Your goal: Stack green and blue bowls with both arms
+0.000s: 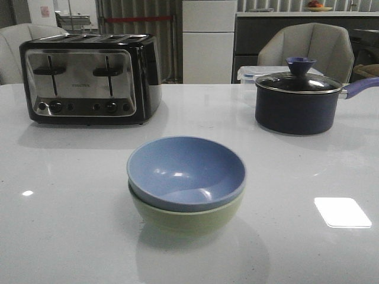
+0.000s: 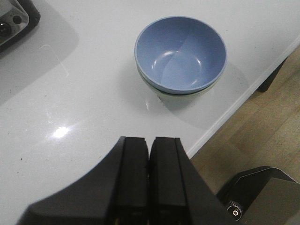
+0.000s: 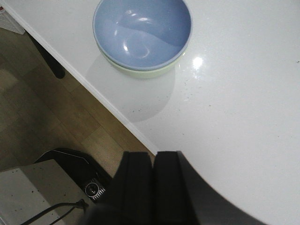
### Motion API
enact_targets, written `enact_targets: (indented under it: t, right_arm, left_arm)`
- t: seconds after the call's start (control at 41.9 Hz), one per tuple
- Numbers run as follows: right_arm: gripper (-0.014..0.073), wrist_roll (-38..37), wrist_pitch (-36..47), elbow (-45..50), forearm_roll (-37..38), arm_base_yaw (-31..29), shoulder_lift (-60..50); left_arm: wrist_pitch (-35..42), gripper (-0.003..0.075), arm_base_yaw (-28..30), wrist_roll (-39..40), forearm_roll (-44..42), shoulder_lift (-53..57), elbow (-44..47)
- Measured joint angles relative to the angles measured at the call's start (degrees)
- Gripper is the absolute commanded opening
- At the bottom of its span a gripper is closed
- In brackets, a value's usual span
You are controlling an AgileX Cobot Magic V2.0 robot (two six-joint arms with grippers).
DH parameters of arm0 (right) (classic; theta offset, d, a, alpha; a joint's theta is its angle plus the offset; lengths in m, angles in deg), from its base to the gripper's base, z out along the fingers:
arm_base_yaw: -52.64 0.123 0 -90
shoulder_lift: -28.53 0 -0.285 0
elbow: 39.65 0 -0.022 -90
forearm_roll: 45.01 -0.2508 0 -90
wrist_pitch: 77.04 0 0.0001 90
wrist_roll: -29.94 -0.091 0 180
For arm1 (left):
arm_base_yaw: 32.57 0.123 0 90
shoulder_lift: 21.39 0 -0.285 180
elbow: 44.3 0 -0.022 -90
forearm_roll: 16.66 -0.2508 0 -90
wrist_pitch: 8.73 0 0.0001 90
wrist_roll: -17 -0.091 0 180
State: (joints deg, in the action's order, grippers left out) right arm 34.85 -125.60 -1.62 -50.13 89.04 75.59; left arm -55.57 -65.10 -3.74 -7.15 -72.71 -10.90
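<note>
The blue bowl (image 1: 186, 171) sits nested inside the green bowl (image 1: 188, 218) near the table's front middle. Both wrist views show the same stack: blue bowl (image 2: 180, 54) over a sliver of green bowl (image 2: 161, 91), and blue bowl (image 3: 142, 30) over green bowl (image 3: 140, 71). My left gripper (image 2: 149, 140) is shut and empty, held back from the stack near the table's front edge. My right gripper (image 3: 154, 154) is shut and empty too, above the table edge and apart from the bowls. Neither arm shows in the front view.
A black and chrome toaster (image 1: 89, 78) stands at the back left. A dark lidded saucepan (image 1: 299, 100) with a blue handle stands at the back right, a clear container (image 1: 251, 74) behind it. The table edge (image 3: 117, 115) drops to wooden floor.
</note>
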Motion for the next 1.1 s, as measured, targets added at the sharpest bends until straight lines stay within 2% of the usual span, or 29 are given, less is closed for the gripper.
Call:
enact_targets:
  t: [0.668,0.835,0.93,1.097]
  right_arm:
    - [0.0055,0.0,0.1,0.0,0.0,0.0,0.0]
    - [0.0055,0.0,0.1,0.0,0.0,0.0,0.0]
    - [0.0055,0.0,0.1,0.0,0.0,0.0,0.0]
    - [0.0055,0.0,0.1,0.0,0.0,0.0,0.0]
  left_arm:
    - [0.1,0.0094,1.0,0.0,0.3,1.5,0.1]
    - [2.7,0.0094,10.6,0.0,0.6,10.3,2.7]
    - [6.3,0.0094,18.1,0.0,0.6,18.8,6.4]
    - [10.7,0.0094,27.9,0.0,0.7,31.0,14.0]
